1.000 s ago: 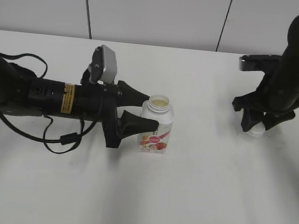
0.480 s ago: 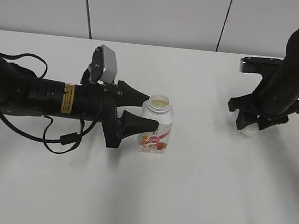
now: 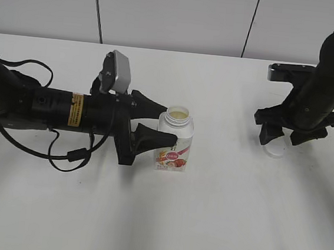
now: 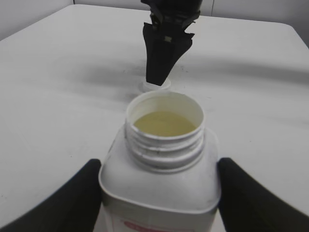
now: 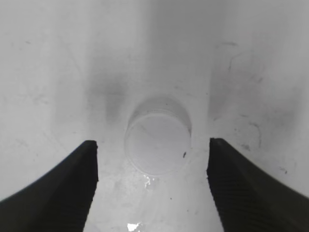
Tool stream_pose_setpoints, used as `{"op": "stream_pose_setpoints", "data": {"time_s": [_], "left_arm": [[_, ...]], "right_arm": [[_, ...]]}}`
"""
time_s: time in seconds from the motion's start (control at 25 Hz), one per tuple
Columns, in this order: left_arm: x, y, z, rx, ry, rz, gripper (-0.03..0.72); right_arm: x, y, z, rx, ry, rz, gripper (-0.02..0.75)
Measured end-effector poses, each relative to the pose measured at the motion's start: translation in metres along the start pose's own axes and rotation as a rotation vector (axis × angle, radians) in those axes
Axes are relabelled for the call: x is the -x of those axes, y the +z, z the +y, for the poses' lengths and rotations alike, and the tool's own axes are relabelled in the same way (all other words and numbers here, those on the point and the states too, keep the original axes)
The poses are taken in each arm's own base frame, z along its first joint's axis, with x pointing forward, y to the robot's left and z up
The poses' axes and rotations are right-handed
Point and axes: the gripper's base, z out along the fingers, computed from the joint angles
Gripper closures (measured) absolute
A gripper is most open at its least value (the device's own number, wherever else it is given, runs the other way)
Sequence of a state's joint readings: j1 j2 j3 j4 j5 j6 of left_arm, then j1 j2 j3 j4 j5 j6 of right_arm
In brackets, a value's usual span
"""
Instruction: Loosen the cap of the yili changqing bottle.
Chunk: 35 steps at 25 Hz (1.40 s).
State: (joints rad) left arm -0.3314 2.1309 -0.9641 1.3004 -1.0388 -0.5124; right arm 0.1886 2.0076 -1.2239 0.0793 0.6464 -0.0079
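Yili changqing bottle: the yili changqing bottle (image 3: pixel 174 141) stands upright on the white table (image 3: pixel 206 211), near the middle of the exterior view, with its pink-red fruit label facing the camera.
Bottle mouth: the wide threaded neck (image 4: pixel 165 140) is uncovered, and pale yellowish liquid (image 4: pixel 164 123) shows inside, near the top.
Left gripper: the left gripper (image 3: pixel 167 122) reaches in sideways from the left, low over the table; its two black fingers (image 4: pixel 77 203) press against opposite sides of the bottle's squarish body just under the shoulders, so it has the bottle clamped.
Cap: the cap (image 3: pixel 273 149) lies flat on the table well to the right of the bottle, apart from it; in the right wrist view it (image 5: pixel 158 141) is a round white disc on the bare surface.
Right gripper: the right gripper (image 3: pixel 287 136) hangs just above the cap, pointing down; its fingers (image 5: pixel 63 188) are spread wide, one on each side of the cap with clear table showing between each and the cap, and it holds nothing.
Left wrist view: beyond the bottle's mouth, the right gripper's dark fingers point down at the cap (image 4: pixel 155 86).
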Motion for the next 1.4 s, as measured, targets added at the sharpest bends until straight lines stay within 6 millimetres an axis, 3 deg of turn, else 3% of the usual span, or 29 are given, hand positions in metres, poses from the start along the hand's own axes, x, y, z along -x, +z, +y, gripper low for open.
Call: {"op": "stream_pose_setpoints", "data": {"time_s": [0.16, 0.4, 0.64, 0.8, 1.12, 1.4], "left_arm": [[0.0, 0.0, 0.0, -0.002, 0.001, 0.001, 0.245], [-0.007, -0.001, -0.001, -0.007, 0.025, 0.071, 0.083], [-0.012, -0.007, 0.0, -0.039, 0.02, 0.105, 0.083], [-0.012, -0.022, 0.005, -0.046, 0.031, 0.138, 0.096], [0.016, -0.062, 0.024, 0.103, 0.053, 0.151, 0.101], [0.059, -0.103, 0.039, 0.358, 0.061, 0.122, 0.102]], "right_arm": [[0.0, 0.0, 0.0, 0.0, -0.004, 0.0, 0.172], [0.0, 0.0, 0.0, 0.0, -0.006, 0.001, 0.172], [0.0, 0.0, 0.0, 0.0, -0.006, 0.005, 0.172], [-0.002, 0.0, 0.0, 0.0, -0.007, 0.022, 0.172], [-0.007, -0.002, -0.001, -0.005, -0.041, 0.076, 0.172], [-0.002, -0.029, -0.002, -0.037, -0.086, 0.006, 0.172]]}}
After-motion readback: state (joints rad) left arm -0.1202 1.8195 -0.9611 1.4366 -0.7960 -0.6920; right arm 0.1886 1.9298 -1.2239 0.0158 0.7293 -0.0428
